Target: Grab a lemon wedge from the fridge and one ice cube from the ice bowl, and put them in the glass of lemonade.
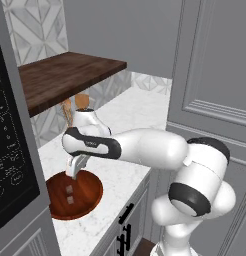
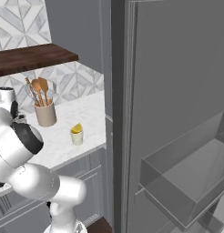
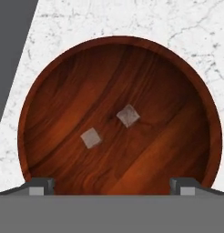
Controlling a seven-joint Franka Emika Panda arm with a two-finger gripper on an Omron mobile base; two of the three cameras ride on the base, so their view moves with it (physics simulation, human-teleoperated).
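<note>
Fig.: claw (image 3: pixel 112 184) hangs over the ice bowl (image 3: pixel 209 136) on the marble bench (image 1: pixel 130 112), jaws spread wide, nothing between them. Two ice cubes lie on the bowl floor, apart from each other: cube A (image 3: pixel 128 115) near centre, cube B (image 3: pixel 91 138) just beside it, nearer the tips. Both sit flat, clear of the bowl wall.

Handling (judged): cube is tiny, light, rigid, prob. slick; likely to skate on the smooth wood or squirt out if pinched off-centre. Best hold: two opposite flat faces, pads square to them, w/ tips low near the bowl floor. Cube A lies turned relative to the jaw line, so the wrist may need a roll; cube B looks closer to square.

Glass (image 2: pixel 77 135) stands on the bench near the crock (image 2: pixel 45 113), a lemon wedge (image 2: pixel 77 128) already at its rim. Fridge (image 2: pixel 177 113) door is open.
</note>
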